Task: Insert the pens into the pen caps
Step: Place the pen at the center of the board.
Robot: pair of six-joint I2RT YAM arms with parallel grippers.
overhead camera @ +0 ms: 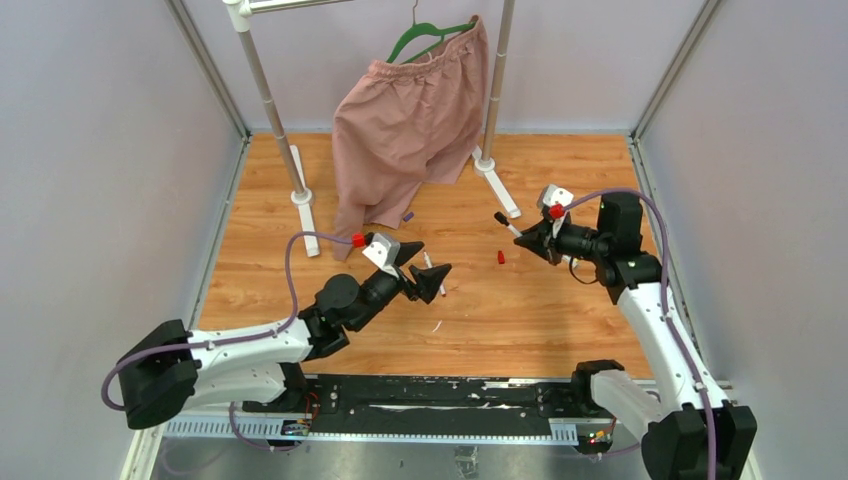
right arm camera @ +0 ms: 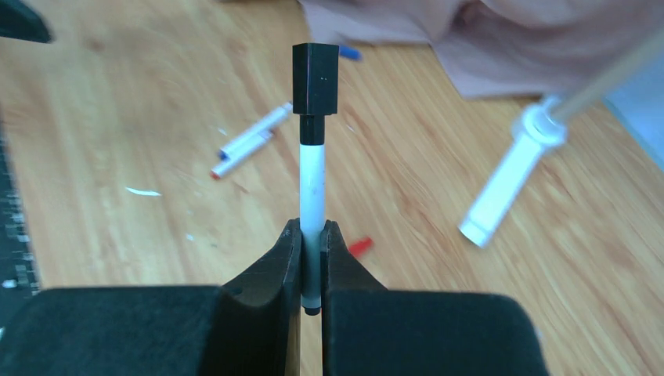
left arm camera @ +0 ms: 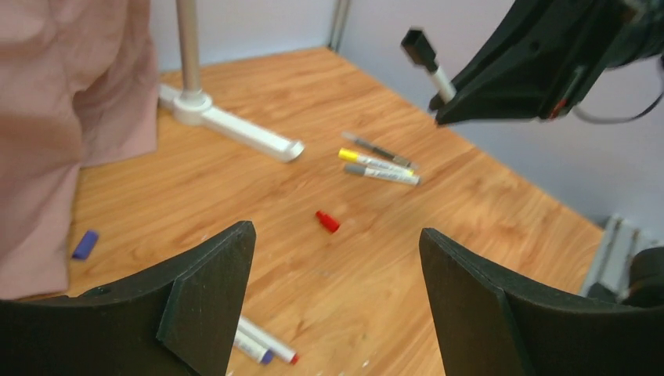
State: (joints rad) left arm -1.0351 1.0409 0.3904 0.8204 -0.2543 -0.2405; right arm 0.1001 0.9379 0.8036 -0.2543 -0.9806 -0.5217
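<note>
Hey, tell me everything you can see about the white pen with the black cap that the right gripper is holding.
The slim white plastic-looking pen has a smooth barrel, a narrow black collar and a blocky black cap on its far end. The right gripper is shut on its lower barrel. It sticks straight out beyond the fingers, held above the wooden table, touching only those two fingers.

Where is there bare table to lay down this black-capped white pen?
Bare wooden table lies in the near middle, before the black base rail, and in the far right corner beside the white rack foot. Crowded: the small red cap, three marker pens near it, two white pens under the left fingers.
</note>
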